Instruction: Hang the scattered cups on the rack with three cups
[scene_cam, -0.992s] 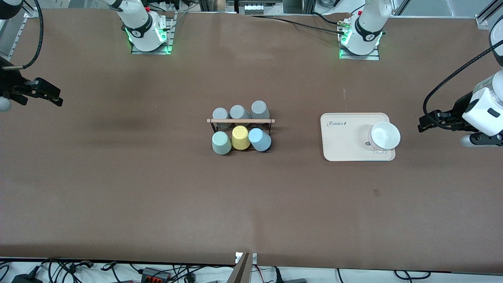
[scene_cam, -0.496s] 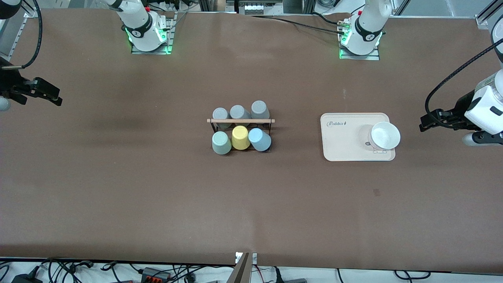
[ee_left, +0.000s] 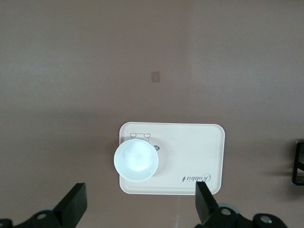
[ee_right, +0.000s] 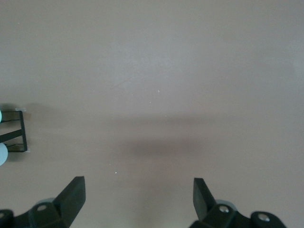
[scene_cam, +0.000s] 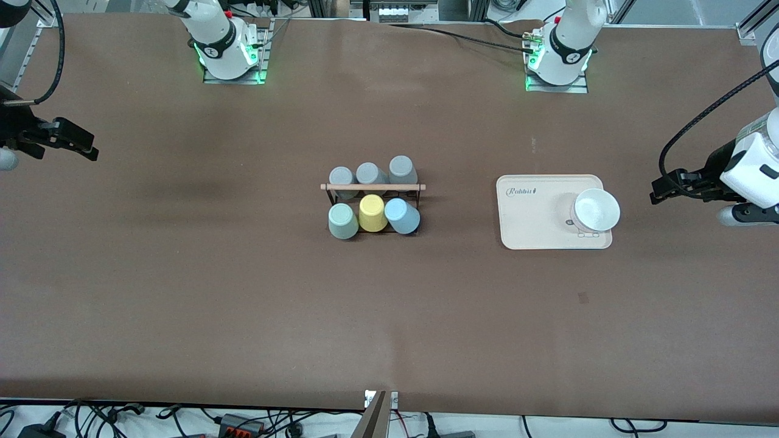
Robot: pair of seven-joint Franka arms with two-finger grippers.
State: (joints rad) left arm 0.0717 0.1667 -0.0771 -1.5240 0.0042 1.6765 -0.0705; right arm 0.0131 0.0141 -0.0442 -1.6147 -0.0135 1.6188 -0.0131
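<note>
Front view shows the pale mint-green tumbler (scene_cam: pixel 342 221) and light blue tumbler (scene_cam: pixel 402 216) seated on the black wire rack (scene_cam: pixel 373 188) mid-bench, so hanging appears complete; left gripper (ee_left: pixel 138 209) and right gripper (ee_right: pixel 137 205) hover wide open and empty over opposite bench ends.

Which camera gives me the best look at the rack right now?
The front view: it shows the whole rack with its wooden rod and all six cups on it. The right wrist view catches only one end of the black frame at the picture's edge; the left wrist view shows just a sliver of frame.
</note>
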